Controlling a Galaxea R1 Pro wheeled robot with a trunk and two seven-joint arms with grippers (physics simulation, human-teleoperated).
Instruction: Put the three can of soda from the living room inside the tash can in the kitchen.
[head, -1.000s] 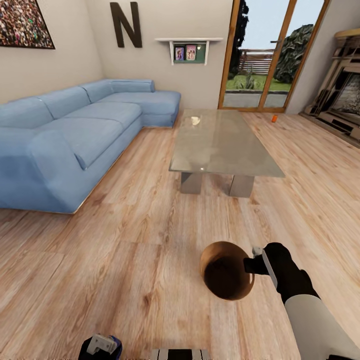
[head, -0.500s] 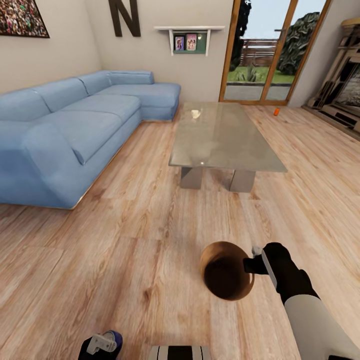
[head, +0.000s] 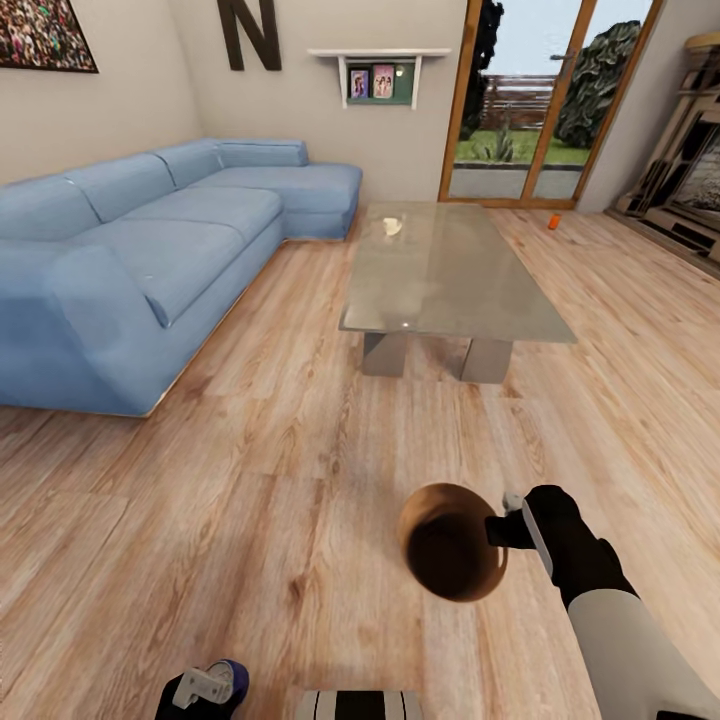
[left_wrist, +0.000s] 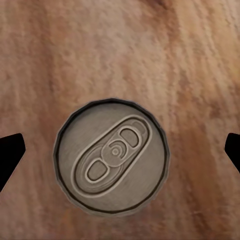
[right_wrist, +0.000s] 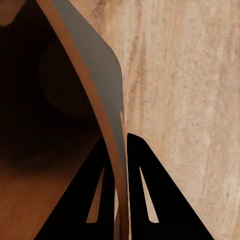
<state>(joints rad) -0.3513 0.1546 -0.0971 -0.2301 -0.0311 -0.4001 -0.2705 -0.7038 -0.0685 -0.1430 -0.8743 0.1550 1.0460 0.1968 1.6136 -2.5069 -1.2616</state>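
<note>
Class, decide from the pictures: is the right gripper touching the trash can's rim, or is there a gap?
Touching. In the right wrist view the right gripper has one finger on each side of the trash can wall, pinching the rim with no gap.

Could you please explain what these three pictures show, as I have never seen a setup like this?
This is a simulated two-armed wheeled robot in a living room. The wide picture comes from its head camera, looking down over a wood floor, a blue sofa and a glass coffee table. The right gripper pinches the rim of a copper-brown trash can, carried above the floor. The right wrist picture looks along the dark fingers clamped on that rim. The left wrist picture looks straight down on the top of a soda can between the left gripper's spread tips; contact is unclear. An orange can stands on the floor near the glass doors.
</note>
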